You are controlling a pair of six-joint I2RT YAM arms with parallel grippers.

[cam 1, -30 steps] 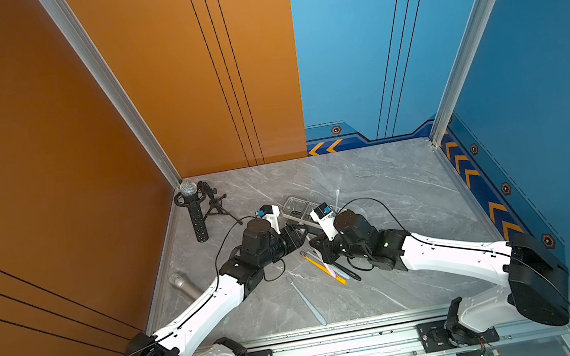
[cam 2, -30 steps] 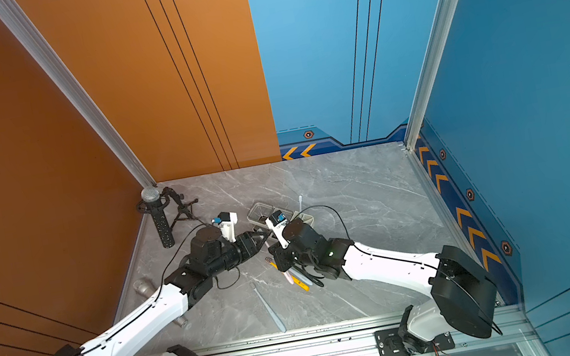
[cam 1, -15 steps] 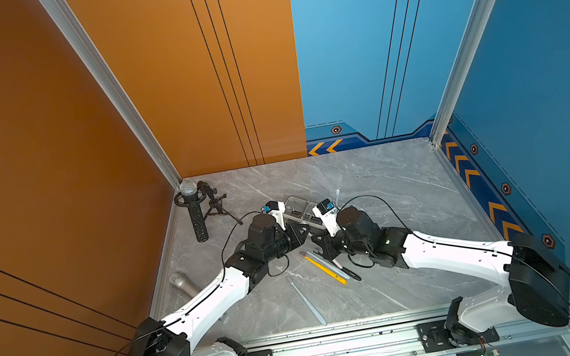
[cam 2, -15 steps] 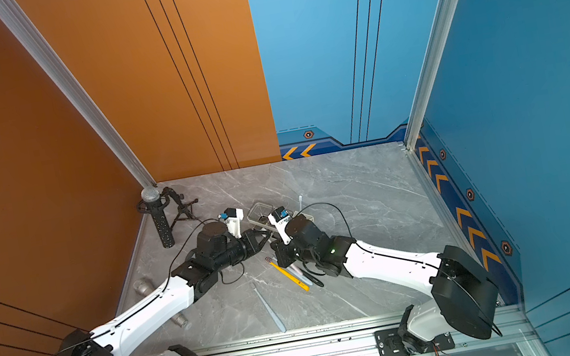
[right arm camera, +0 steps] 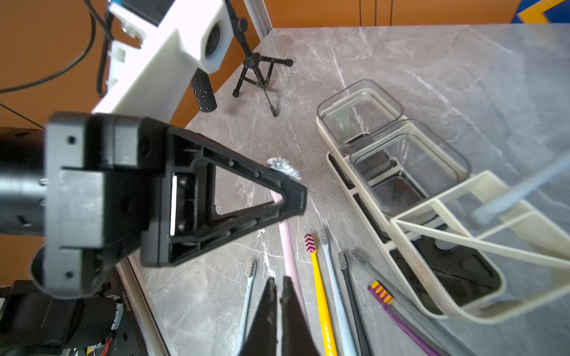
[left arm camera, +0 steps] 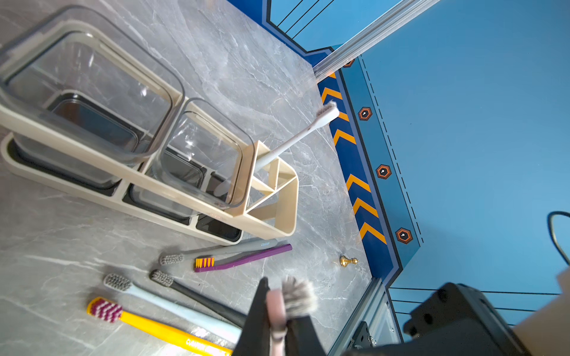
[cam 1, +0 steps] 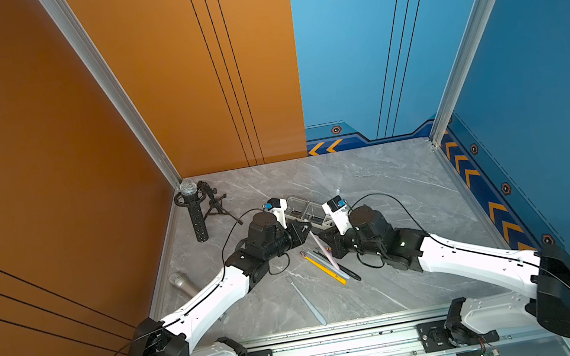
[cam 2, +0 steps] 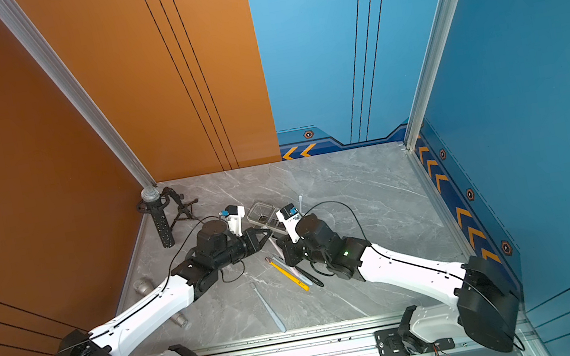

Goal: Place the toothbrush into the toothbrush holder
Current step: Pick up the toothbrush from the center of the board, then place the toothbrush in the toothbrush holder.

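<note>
Several spare brushes (cam 1: 326, 268) lie below centre in a top view. Just above, the toothbrush (cam 1: 316, 241) is pinched by the left gripper (left arm camera: 276, 305); the right gripper (right arm camera: 279, 286) seems barely parted, hold unclear. Tugged by both, it could be dropped short of the holder (cam 1: 298, 206), higher up.

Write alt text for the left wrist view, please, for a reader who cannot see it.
The left gripper is shut on a pink toothbrush just below its bristles. Beyond, five loose toothbrushes lie on the grey table beside the holder, where a pale toothbrush leans in the divided end compartment.
</note>
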